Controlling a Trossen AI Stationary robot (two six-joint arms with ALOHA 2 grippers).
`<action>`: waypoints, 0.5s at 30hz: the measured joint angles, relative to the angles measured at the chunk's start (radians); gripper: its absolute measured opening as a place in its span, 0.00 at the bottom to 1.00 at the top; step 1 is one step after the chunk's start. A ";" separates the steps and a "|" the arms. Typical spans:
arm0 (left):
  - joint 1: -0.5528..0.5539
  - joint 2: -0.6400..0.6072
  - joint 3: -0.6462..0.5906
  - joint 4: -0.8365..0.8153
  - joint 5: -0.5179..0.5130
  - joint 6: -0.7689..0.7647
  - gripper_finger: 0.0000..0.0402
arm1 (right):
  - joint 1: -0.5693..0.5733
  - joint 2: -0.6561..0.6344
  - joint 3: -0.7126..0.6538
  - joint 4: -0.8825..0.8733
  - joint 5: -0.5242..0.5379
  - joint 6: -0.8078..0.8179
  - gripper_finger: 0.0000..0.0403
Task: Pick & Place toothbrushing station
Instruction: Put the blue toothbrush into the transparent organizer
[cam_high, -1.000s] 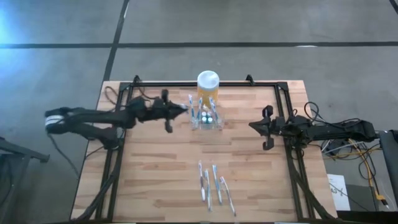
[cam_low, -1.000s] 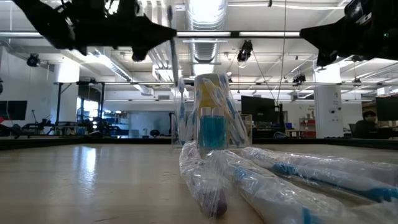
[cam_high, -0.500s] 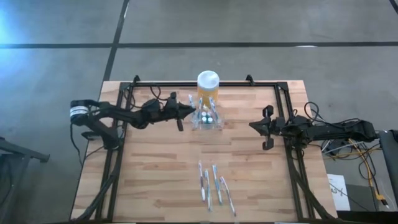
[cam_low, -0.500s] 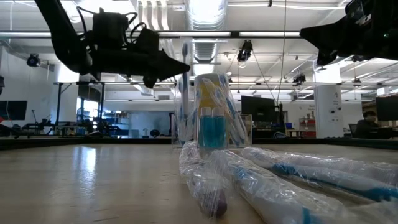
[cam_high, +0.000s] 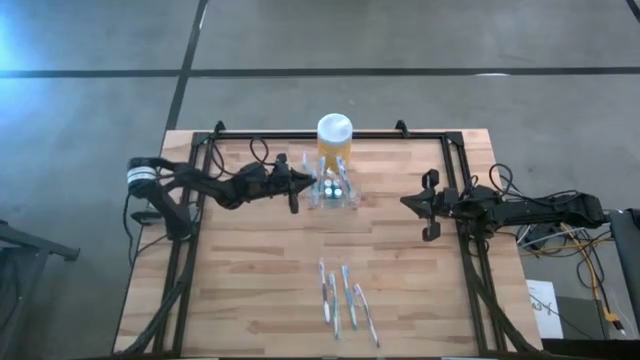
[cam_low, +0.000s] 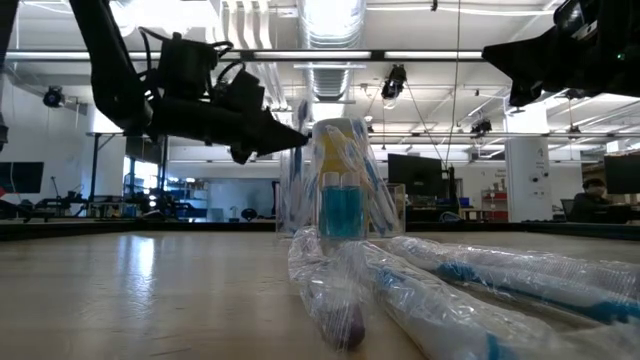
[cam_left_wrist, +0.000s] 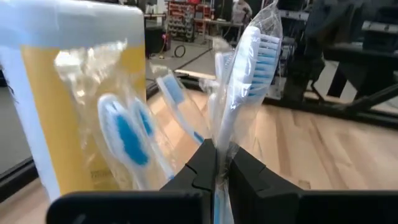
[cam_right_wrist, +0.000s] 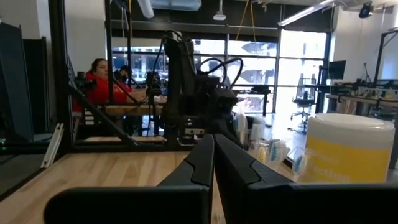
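Left gripper (cam_left_wrist: 216, 163) on wrapped toothbrush (cam_left_wrist: 247, 74), seemingly.

We're seeing two matte-black, slender jointed arms, the left arm (cam_high: 200, 185) white-banded, the right arm (cam_high: 520, 210) trailing looped black cables.

Bright overhead lighting, strong backlight at bench level.
From low down you see the left arm (cam_low: 190, 95) as a silhouette against glaring ceiling lights (cam_low: 330, 15); nearby wrapped toothbrushes (cam_low: 440, 290) blur, and the bench (cam_low: 120, 290) shows sheen.
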 joint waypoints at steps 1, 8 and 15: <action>0.000 0.010 0.000 0.005 0.000 0.005 0.05 | 0.000 0.001 0.000 0.000 0.000 0.000 0.02; 0.000 0.059 0.000 0.010 0.001 0.020 0.05 | 0.000 0.002 0.000 -0.005 0.000 0.012 0.02; 0.000 0.061 0.001 -0.002 0.001 -0.005 0.12 | 0.000 0.002 0.000 -0.023 0.000 0.047 0.02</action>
